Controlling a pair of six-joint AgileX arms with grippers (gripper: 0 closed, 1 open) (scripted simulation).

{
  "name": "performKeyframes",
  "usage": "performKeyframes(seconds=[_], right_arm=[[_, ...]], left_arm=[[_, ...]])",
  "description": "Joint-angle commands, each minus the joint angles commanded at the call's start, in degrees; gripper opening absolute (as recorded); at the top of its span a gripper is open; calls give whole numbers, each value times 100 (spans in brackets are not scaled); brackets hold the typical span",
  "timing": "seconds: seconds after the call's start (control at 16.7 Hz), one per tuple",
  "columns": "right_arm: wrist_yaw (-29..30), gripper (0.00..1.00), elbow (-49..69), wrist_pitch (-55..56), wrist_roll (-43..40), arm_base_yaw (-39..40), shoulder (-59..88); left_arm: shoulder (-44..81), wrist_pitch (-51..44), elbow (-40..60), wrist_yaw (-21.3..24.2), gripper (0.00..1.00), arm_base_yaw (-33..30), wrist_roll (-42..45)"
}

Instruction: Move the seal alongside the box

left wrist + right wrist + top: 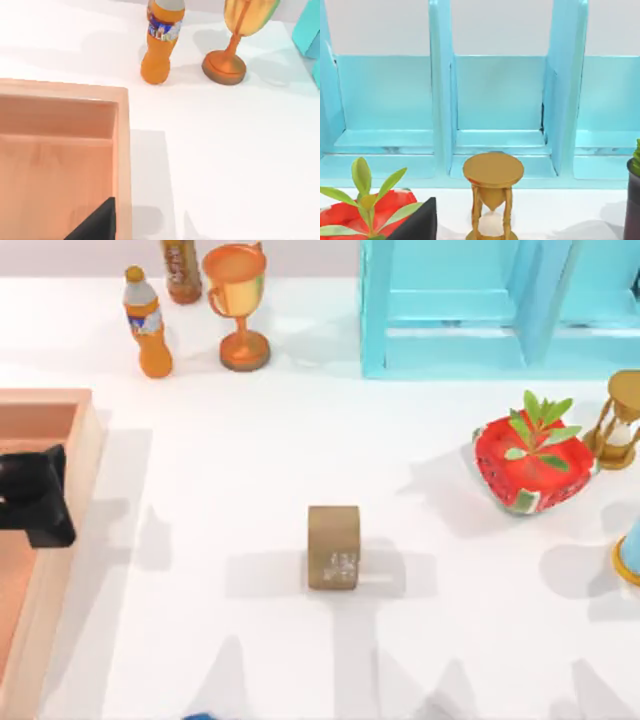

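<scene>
The seal [333, 547], a small tan-brown block with a pale mark on its near end, stands alone in the middle of the white table. The box [78, 465], a shallow light-wood tray with a reddish inside, lies at the table's left edge; its corner and rim [123, 150] also show in the left wrist view. My left gripper [35, 495] hangs over the box's right side, far left of the seal. A dark part of my right gripper [415, 225] shows in the right wrist view, facing the shelf.
At the back left stand an orange bottle [148, 325], a second bottle [182, 268] and a gold cup [238, 305]. A light-blue shelf [500, 305] fills the back right. A red watermelon planter [530, 465] and an hourglass [620, 420] sit at the right.
</scene>
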Motion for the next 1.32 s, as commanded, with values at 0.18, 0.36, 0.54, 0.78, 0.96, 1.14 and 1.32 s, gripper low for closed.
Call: performKeyframes(seconds=[0.18, 0.36, 0.54, 0.78, 0.96, 1.14, 1.32], right_arm=[[0, 100, 0, 0, 0, 0, 0], [0, 100, 0, 0, 0, 0, 0], [0, 100, 0, 0, 0, 0, 0], [0, 100, 0, 0, 0, 0, 0], [0, 100, 0, 0, 0, 0, 0], [0, 100, 0, 0, 0, 0, 0], [0, 100, 0, 0, 0, 0, 0]], left_arm=[[1596, -1007, 1428, -7, 100, -536, -536], [3268, -2066, 2933, -8, 100, -1114, -1090], [4900, -3106, 4417, -3, 100, -1693, -1628], [6827, -4347, 6193, 7, 100, -2390, -2271], [7964, -5086, 7252, 14, 100, -2807, -2653], [8721, -5574, 7954, 22, 100, -3090, -2900], [9011, -5759, 8220, 26, 100, -3200, -2992]])
